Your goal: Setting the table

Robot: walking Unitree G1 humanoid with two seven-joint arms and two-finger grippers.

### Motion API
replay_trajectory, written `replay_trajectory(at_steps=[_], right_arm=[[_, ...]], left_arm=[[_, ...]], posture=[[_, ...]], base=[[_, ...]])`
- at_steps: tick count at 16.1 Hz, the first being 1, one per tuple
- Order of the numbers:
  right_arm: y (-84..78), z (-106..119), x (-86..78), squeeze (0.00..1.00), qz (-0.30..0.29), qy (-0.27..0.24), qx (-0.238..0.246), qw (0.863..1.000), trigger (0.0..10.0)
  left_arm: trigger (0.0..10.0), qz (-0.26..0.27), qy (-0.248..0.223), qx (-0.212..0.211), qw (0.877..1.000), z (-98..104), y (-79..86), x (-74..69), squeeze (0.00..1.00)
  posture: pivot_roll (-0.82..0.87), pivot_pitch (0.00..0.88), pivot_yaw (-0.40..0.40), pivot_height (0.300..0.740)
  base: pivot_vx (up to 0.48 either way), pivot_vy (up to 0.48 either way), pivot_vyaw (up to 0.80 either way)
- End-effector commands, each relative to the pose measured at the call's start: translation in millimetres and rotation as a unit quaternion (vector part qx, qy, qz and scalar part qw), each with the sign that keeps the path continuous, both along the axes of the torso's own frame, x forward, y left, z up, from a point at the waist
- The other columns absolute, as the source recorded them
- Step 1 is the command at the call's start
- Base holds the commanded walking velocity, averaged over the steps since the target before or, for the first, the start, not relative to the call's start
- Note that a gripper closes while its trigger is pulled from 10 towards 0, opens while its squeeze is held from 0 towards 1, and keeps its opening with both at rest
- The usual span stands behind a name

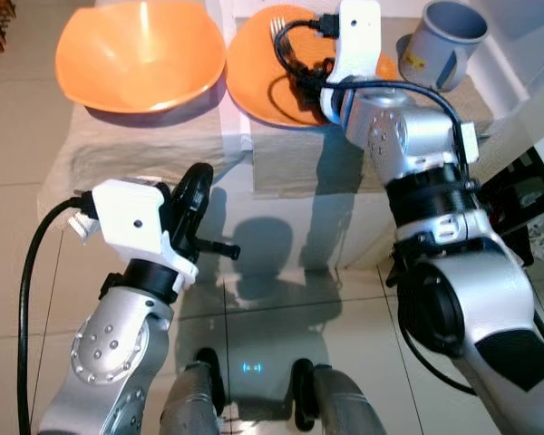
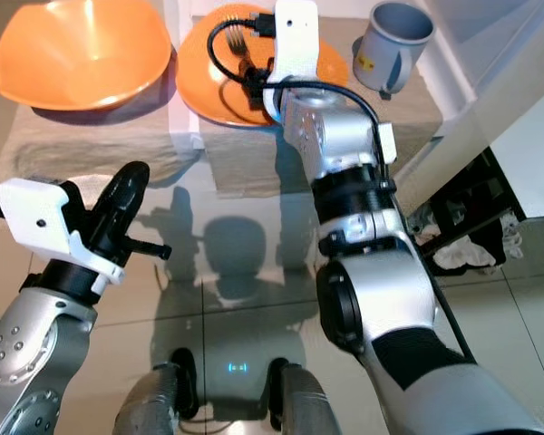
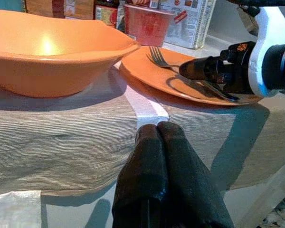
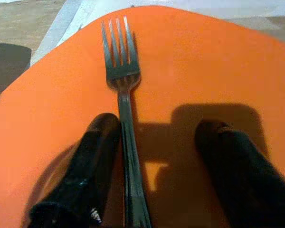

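The right gripper [image 4: 154,166] was down over the orange plate [image 4: 194,61] with its two black fingers spread apart, holding nothing; the fork [image 4: 123,114] lay flat on the plate between them, its handle just beside one finger [image 4: 80,175] and well clear of the other. The fork's long axis ran straight along the fingers' own line, tines pointing away from the wrist and handle running back under it, so the jaws straddled the handle across its width. By my reading that was the relation the next move depended on: a grasp would need only a closing pinch across the handle, though the off-centre handle could make the fork skid on the smooth plate. The left gripper [image 3: 168,142] hovered low before the table's near edge, fingers pressed together and empty, pointing toward the cloth runner [image 3: 61,137]. It was far from the fork, so the right arm was plainly the nearer. Beyond it sat an orange bowl [image 1: 140,54], just left of the plate and nearly touching it, and a grey mug [image 1: 442,41] stood to the plate's right, all on the table [image 1: 281,217].
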State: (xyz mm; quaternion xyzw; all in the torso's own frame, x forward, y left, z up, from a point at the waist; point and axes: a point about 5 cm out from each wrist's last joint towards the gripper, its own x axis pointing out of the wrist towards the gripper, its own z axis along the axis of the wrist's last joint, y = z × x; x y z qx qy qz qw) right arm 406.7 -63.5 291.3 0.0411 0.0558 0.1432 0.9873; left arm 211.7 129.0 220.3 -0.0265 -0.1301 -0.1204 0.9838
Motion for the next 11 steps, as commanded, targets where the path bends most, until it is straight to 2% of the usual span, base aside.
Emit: replay_trajectory(at_steps=[1,5,11], right_arm=[[1.1,-3.9,2.1,0.0,0.004,0.017,0.005,1.0,0.0],[-2.5,-6.2,6.5,0.0,-0.002,0.049,-0.016,0.999,0.0],[-1.7,-7.1,8.7,0.0,-0.005,0.069,0.002,0.998,0.0]], left_arm=[[10.0,0.001,-0.009,0.002,1.0,5.2,-1.2,-4.4,0.0],[10.0,0.003,-0.01,0.004,1.0,5.0,-1.5,-1.2,0.0],[10.0,0.006,-0.02,0.007,1.0,8.3,-0.1,3.4,0.0]], posture=[[-0.04,0.324,-0.065,0.74],[-0.04,0.308,-0.066,0.74],[-0.04,0.278,-0.065,0.74]], base=[[0.0,0.0,0.0],[0.0,0.0,0.0],[0.0,0.0,0.0]])
